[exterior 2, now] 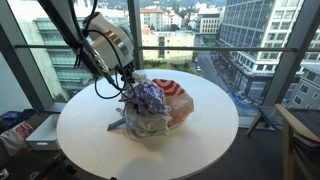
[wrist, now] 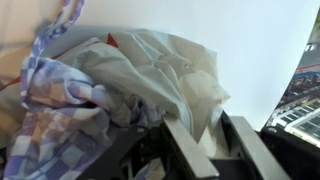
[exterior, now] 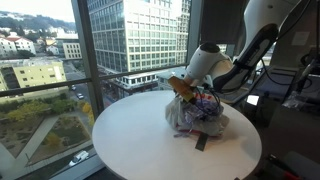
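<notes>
A white plastic bag (wrist: 175,70), heaped with a checked cloth (wrist: 60,110) at the middle of the table (exterior: 130,140), lies between the jaws of the gripper (wrist: 203,122), though I cannot tell whether they pinch it, and nothing is lifted off the table yet.

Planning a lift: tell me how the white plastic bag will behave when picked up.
The white plastic bag lies crumpled in soft folds, so it will probably droop limply. It looks thin, likely light. It overlaps the checked cloth, which might drag along.
</notes>
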Robot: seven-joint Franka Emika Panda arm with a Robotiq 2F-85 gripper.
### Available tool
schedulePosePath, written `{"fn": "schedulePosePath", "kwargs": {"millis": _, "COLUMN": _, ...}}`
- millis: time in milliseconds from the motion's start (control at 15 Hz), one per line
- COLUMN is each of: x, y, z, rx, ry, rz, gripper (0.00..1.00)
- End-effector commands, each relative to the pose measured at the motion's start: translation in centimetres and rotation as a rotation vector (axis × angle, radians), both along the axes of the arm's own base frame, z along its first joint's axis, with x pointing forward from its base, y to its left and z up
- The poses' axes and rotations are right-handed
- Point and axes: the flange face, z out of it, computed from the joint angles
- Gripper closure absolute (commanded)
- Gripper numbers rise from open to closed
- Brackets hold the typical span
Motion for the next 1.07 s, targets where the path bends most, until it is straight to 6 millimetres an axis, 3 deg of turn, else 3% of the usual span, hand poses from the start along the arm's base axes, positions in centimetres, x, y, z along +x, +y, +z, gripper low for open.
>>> {"fn": "schedulePosePath", "kwargs": {"millis": 0, "x": 1.1, "y": 0.3, "z": -1.2, "rx": 0.192, "ry": -0.031, "rz": 0.006, "gripper": 0.89}}
{"fn": "schedulePosePath", "kwargs": {"millis": 133, "x": 0.9, "y": 0.1, "z": -2.6, "rx": 0.295, "ry": -0.025, "rz": 0.003, "gripper": 1.0}}
{"fn": "schedulePosePath", "kwargs": {"millis": 400, "x": 0.7, "y": -1.5, "z": -4.5, "rx": 0.49, "ry": -0.028, "rz": -0.058, "gripper": 0.99}}
{"fn": "schedulePosePath", "kwargs": {"millis": 533, "x": 0.7, "y": -2.8, "z": -3.6, "rx": 0.576, "ry": -0.06, "rz": -0.087, "gripper": 0.99}}
{"fn": "schedulePosePath", "kwargs": {"millis": 800, "x": 0.6, "y": -6.1, "z": 0.6, "rx": 0.666, "ry": -0.179, "rz": -0.11, "gripper": 0.99}}
{"fn": "schedulePosePath", "kwargs": {"millis": 1000, "x": 0.1, "y": -7.0, "z": 3.7, "rx": 0.675, "ry": -0.247, "rz": -0.074, "gripper": 1.0}}
